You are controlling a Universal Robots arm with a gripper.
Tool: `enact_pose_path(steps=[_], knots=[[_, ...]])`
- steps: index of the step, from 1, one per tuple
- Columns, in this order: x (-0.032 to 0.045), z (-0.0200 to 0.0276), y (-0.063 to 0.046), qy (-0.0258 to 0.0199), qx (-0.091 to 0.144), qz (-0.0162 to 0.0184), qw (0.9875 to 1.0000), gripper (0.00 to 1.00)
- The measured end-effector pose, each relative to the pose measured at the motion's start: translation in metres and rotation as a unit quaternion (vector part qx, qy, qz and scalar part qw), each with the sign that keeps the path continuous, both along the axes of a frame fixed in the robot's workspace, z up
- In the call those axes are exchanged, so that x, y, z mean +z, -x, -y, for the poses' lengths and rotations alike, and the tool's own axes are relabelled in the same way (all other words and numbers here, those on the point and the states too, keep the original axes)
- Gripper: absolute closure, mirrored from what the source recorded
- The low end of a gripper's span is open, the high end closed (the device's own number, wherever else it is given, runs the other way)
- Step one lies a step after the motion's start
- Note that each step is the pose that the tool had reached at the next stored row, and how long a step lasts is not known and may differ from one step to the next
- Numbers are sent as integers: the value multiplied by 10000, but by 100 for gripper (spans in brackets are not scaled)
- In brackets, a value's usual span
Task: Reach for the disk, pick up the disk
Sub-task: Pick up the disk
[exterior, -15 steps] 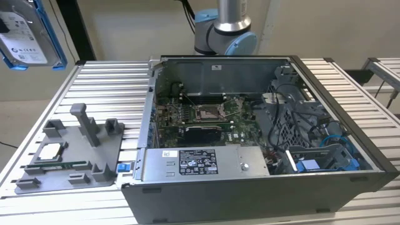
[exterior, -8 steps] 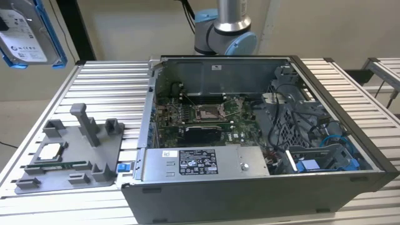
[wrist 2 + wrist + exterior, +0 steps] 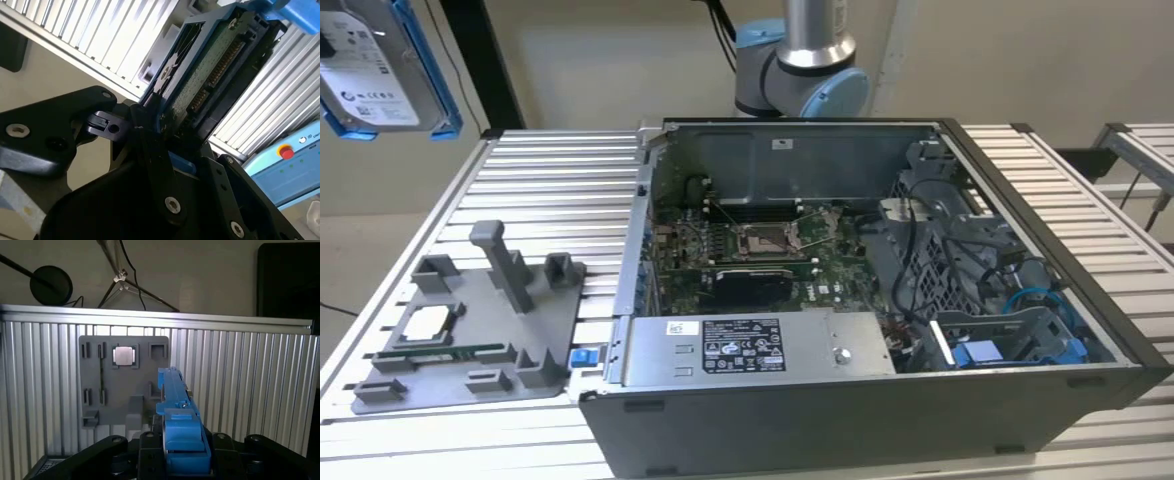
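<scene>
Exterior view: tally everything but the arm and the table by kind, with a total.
Disk in blue frame: 1
Open computer case: 1
Grey holder tray: 1
Square silver chip: 1
Green memory stick: 1
Total: 5

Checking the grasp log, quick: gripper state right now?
Gripper: shut on the flat silver-grey metal hard drive in its bright blue plastic frame, held in the air.

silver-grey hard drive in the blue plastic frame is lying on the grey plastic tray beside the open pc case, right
No. The exterior view shows the silver-grey hard drive in the air, off the grey plastic tray; the gripper is shut on it. The tray does sit beside the open pc case.
</scene>
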State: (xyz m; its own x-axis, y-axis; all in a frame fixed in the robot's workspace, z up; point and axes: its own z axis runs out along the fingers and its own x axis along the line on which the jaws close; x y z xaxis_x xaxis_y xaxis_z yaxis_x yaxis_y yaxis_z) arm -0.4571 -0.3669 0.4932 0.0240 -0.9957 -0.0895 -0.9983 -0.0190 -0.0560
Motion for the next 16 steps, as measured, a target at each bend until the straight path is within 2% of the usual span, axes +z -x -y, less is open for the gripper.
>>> enact_pose_path(steps=[6,16], knots=[[0,0,-60,-13,0,0,10000,100],[0,0,-294,-34,0,-2,10000,100]])
